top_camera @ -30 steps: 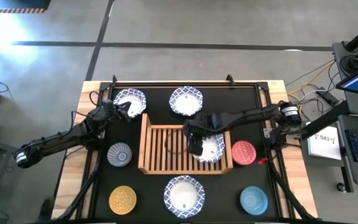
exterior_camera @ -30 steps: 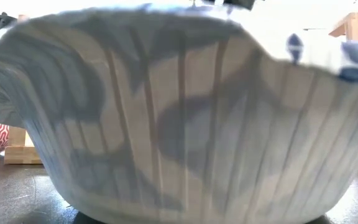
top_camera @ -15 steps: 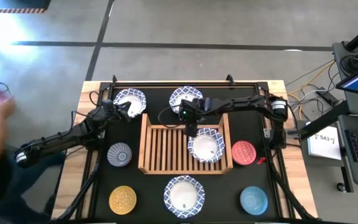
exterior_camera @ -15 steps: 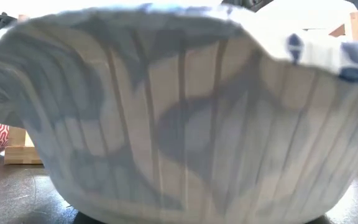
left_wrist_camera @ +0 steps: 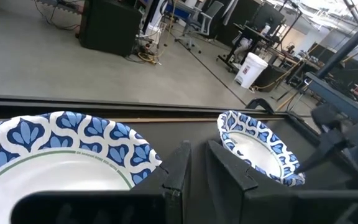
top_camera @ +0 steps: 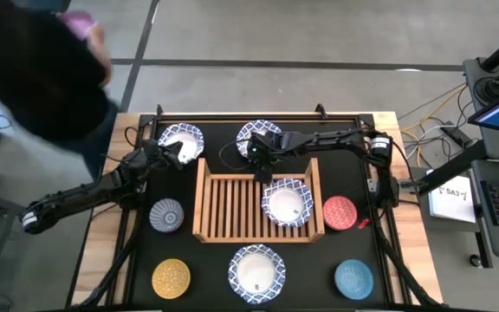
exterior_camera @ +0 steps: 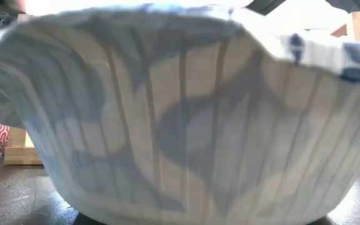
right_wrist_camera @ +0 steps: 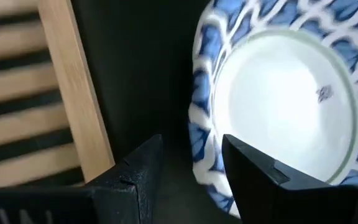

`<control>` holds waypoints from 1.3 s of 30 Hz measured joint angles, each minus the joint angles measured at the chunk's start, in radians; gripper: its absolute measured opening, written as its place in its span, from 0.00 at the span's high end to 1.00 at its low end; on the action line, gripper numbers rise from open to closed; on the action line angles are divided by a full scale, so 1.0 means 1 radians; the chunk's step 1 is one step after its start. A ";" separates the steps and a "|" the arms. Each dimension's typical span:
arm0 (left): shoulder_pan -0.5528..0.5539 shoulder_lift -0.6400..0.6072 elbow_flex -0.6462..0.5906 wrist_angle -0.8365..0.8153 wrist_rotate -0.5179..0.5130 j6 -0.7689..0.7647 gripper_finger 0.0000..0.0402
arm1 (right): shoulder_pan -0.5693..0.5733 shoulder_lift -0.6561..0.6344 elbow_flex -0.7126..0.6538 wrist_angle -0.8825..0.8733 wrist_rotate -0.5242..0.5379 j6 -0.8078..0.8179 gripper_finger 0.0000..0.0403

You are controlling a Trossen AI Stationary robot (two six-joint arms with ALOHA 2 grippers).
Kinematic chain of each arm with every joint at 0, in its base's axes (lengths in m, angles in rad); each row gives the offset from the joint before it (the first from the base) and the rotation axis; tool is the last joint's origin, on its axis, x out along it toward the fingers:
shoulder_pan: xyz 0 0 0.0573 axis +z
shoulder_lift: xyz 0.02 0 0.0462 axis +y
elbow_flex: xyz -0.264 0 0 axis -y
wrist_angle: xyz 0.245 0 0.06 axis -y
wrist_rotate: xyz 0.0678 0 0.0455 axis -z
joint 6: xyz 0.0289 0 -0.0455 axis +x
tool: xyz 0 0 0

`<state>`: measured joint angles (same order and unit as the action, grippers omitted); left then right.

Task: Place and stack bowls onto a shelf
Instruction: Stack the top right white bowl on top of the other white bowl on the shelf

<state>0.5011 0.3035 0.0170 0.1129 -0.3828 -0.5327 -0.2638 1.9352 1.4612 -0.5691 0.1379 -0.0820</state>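
Note:
A light wooden slatted shelf lies mid-table, and a white blue-rimmed bowl rests on its slats at the right. My right gripper is open at the near rim of the far-middle white bowl, just beyond the shelf's far wall. In the right wrist view its fingers stand either side of that rim without touching. My left gripper, fingers close together, waits beside the far-left white bowl.
On the black mat around the shelf stand a grey-blue bowl, a red bowl, a yellow bowl, a light blue bowl and another white bowl, which fills the low view. A person stands beyond the table's far-left corner.
My right gripper has left the white bowl lying in the shelf and moved toward the table's far edge, over the shelf's far wall, to the far-middle bowl. The bowl in the shelf stays on the slats. A person has come up at the table's far-left side.

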 joint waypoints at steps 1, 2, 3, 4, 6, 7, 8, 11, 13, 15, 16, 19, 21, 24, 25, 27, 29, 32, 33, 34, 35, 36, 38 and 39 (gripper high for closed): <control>0.000 0.000 0.000 -0.001 0.000 0.000 0.92 | 0.000 0.009 0.000 0.013 0.001 -0.010 0.61; 0.000 0.000 0.000 -0.002 0.000 0.000 0.92 | 0.001 0.022 0.000 0.020 0.005 -0.018 0.61; 0.000 0.000 0.000 0.000 0.000 0.000 0.92 | 0.002 0.035 0.000 0.026 0.020 -0.029 0.61; 0.000 0.002 0.000 0.001 0.000 0.000 0.92 | 0.002 0.046 0.000 0.032 0.037 -0.041 0.61; 0.000 0.004 0.000 -0.003 0.000 0.000 0.92 | 0.002 0.072 0.004 0.028 0.081 -0.063 0.61; 0.000 0.004 0.000 -0.001 0.000 0.000 0.92 | 0.001 0.083 0.006 0.029 0.095 -0.067 0.62; 0.000 0.005 0.000 -0.001 0.000 0.000 0.92 | 0.002 0.085 0.007 0.029 0.098 -0.072 0.63; 0.000 0.005 0.000 -0.002 0.000 0.000 0.92 | 0.002 0.091 0.008 0.033 0.100 -0.075 0.69; 0.000 0.007 0.000 -0.001 0.000 0.000 0.92 | 0.002 0.089 0.008 0.028 0.098 -0.076 0.76; 0.000 0.009 0.000 -0.002 0.000 0.000 0.92 | 0.002 0.079 0.007 0.026 0.101 -0.076 0.84; 0.000 0.010 0.000 -0.001 0.000 0.000 0.92 | 0.002 0.072 0.007 0.023 0.103 -0.076 0.88; 0.000 0.010 0.000 -0.001 0.000 0.000 0.92 | 0.000 0.045 0.007 0.017 0.106 -0.070 0.96; 0.000 0.011 0.000 -0.001 0.000 0.000 0.92 | 0.001 0.022 0.007 0.010 0.102 -0.057 0.97; 0.000 0.012 0.000 -0.001 0.000 0.000 0.92 | 0.009 -0.026 0.006 -0.016 0.089 -0.009 0.98; 0.000 0.012 0.000 -0.001 0.000 0.000 0.92 | 0.014 -0.044 0.006 -0.022 0.071 0.011 0.98; 0.000 0.013 0.000 0.001 0.000 0.000 0.92 | 0.028 -0.074 0.006 -0.031 0.023 0.051 0.98; 0.000 0.013 0.000 0.000 0.000 0.000 0.92 | 0.051 -0.101 0.006 -0.047 -0.027 0.096 0.98; 0.000 0.014 0.000 0.001 0.000 0.000 0.92 | 0.110 -0.137 0.006 -0.068 -0.043 0.142 0.98; 0.000 0.014 0.000 0.001 0.000 0.000 0.92 | 0.132 -0.149 0.006 -0.081 -0.046 0.158 0.98; 0.000 0.014 0.000 0.000 0.000 0.000 0.92 | 0.159 -0.158 0.006 -0.089 -0.042 0.176 0.98; 0.000 0.014 0.000 0.001 0.000 0.000 0.92 | 0.185 -0.167 0.006 -0.094 -0.042 0.193 0.98; 0.000 0.014 0.000 0.001 0.000 0.000 0.92 | 0.212 -0.177 0.006 -0.102 -0.041 0.202 0.98; 0.000 0.014 0.000 0.001 0.000 0.000 0.92 | 0.269 -0.192 0.006 -0.114 -0.022 0.220 0.98; 0.000 0.014 0.000 0.001 0.000 0.000 0.92 | 0.296 -0.198 0.006 -0.114 -0.002 0.230 0.98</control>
<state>0.5007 0.3176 0.0174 0.1139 -0.3828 -0.5327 0.0327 1.7371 1.4677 -0.6830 0.1361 0.1477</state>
